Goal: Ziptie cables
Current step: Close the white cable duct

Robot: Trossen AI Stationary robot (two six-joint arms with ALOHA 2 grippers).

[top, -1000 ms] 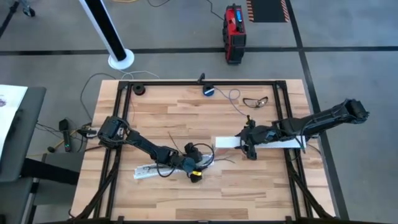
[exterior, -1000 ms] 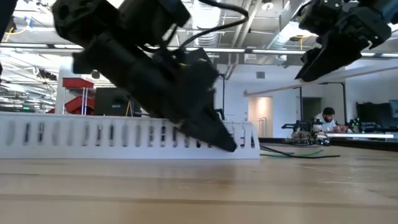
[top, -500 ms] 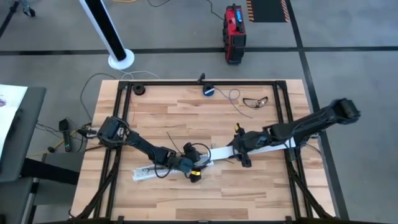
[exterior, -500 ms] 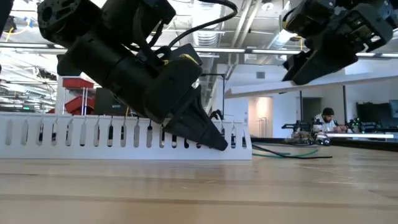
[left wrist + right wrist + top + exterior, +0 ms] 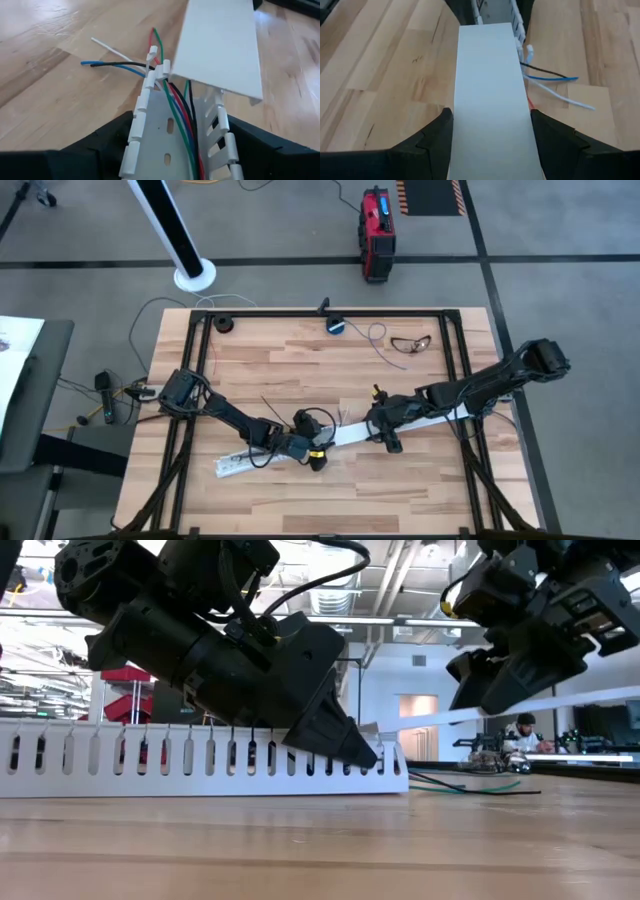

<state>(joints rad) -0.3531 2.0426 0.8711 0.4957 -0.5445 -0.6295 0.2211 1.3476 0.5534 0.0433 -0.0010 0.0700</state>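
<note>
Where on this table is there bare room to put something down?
Bare wood lies along the near edge, and between the blue device and the left arm. The middle is crowded: the left gripper holds the slotted duct with the cables, and the right gripper carries the white cover over it.

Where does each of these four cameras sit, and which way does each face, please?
High view: above the table, looking straight down; both arms show.
Low view: at table-top height, looking level across; left gripper at the slotted duct.
Left wrist view: past its own fingers along the duct and cables.
Right wrist view: along the flat cover, right gripper holding it.
Shared: duct, cover.
</note>
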